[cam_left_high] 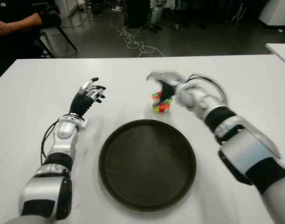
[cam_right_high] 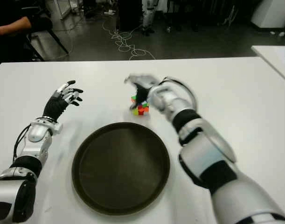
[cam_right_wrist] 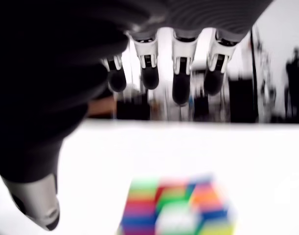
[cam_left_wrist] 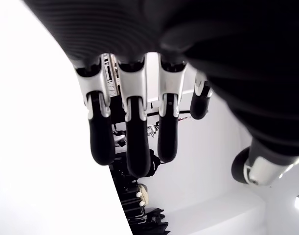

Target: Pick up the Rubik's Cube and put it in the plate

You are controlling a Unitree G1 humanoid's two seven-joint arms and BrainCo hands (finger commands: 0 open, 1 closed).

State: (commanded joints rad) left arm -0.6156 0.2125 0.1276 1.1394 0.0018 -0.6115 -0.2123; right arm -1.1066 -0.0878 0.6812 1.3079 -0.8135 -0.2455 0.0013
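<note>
A Rubik's Cube (cam_left_high: 161, 102) with mixed coloured faces sits on the white table (cam_left_high: 30, 93), just beyond the far rim of the round dark plate (cam_left_high: 147, 163). My right hand (cam_left_high: 164, 84) hovers above and slightly behind the cube, fingers spread, not touching it. In the right wrist view the cube (cam_right_wrist: 176, 206) lies below the extended fingers (cam_right_wrist: 180, 85), with bare table between them. My left hand (cam_left_high: 88, 95) is raised to the left of the plate, fingers relaxed and holding nothing.
A person's arm (cam_left_high: 14, 23) shows at the far left beyond the table. Cables (cam_left_high: 133, 39) lie on the dark floor behind. A second white table's corner (cam_left_high: 280, 51) is at the right.
</note>
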